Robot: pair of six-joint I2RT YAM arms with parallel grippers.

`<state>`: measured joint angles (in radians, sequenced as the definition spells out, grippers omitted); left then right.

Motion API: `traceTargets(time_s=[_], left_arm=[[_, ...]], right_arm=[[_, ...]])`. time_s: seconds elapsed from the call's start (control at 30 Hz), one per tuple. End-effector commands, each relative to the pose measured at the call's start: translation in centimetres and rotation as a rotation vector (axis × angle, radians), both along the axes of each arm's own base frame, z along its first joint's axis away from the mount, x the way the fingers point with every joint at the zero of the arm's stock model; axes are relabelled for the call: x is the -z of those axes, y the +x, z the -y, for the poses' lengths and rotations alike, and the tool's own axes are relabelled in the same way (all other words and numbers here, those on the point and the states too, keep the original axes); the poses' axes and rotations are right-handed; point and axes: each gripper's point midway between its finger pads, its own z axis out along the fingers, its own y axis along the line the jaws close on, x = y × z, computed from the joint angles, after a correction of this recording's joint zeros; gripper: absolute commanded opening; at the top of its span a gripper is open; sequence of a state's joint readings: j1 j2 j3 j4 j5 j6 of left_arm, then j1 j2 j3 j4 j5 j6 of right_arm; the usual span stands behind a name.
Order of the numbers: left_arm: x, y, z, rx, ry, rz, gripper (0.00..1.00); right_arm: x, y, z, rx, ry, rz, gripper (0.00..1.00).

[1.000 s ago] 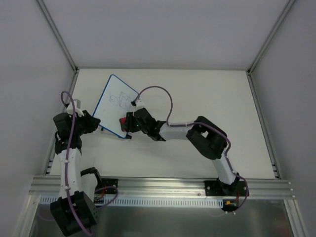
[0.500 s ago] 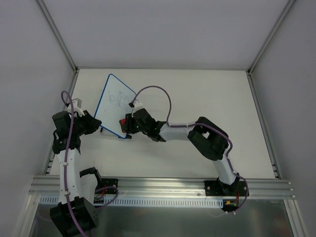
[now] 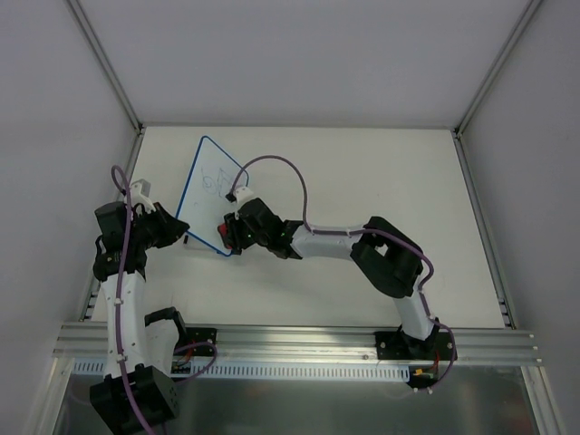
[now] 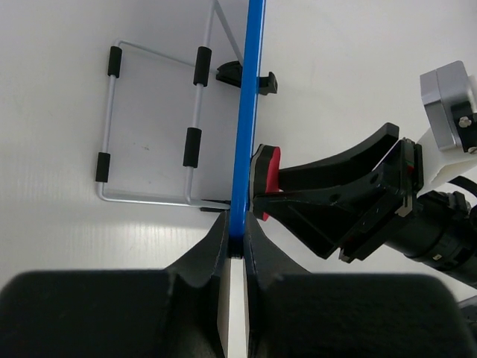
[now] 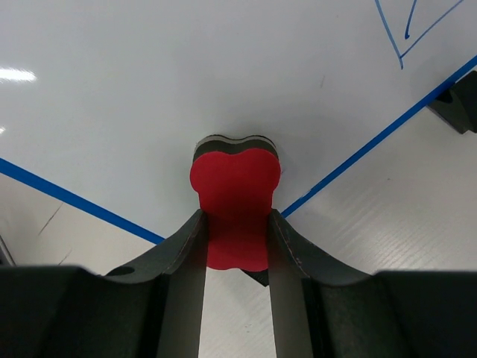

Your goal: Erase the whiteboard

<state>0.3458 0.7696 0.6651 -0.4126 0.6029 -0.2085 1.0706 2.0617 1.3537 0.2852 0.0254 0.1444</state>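
Note:
The whiteboard [image 3: 210, 186], white with a thin blue rim, stands tilted at the table's back left, with faint blue doodles [image 3: 216, 181] on it. My left gripper [image 3: 184, 233] is shut on its near lower edge; in the left wrist view the blue rim [image 4: 247, 112] runs edge-on into the closed fingers [image 4: 237, 233]. My right gripper [image 3: 232, 232] is shut on the red bone-shaped eraser [image 5: 235, 198], whose dark felt end presses against the white surface [image 5: 186, 74] near the board's lower corner. The eraser [image 4: 268, 173] touches the board's right face. Blue lines [image 5: 406, 30] show at the upper right.
A wire stand [image 4: 153, 127] with black sleeves props the board from behind. Black feet [image 4: 257, 78] clip onto its rim. The white table [image 3: 381, 172] is bordered by grey walls and aluminium rails [image 3: 299, 344].
My left gripper has shut on the board's edge. The right gripper has slid the eraser a little left and up along the board's lower part.

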Motion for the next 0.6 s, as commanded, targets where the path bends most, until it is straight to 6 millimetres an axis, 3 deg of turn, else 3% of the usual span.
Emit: traceTargets(time_s=[0.0,0.33,0.47,0.57], left_arm=[[0.0,-0.6,0.6,-0.010,-0.042,-0.042,0.00],[2.5,-0.3,-0.1,-0.011,-0.015,-0.120,0.00],[3.8,-0.6,-0.4,0.003,0.012,-0.148,0.00],[3.7,-0.5,0.0,0.028,0.002,-0.143,0.00]], right_arm=[[-5.6,-0.3,-2.4,-0.068,0.097,0.075,0.00],[-10.1,1.7,-7.1,-0.132,0.188,0.167,0.01],[-10.0,1.9,-9.0,-0.164,0.203,0.168,0.01],[-8.2,2.3,-9.5,-0.162,0.171,0.154,0.01]])
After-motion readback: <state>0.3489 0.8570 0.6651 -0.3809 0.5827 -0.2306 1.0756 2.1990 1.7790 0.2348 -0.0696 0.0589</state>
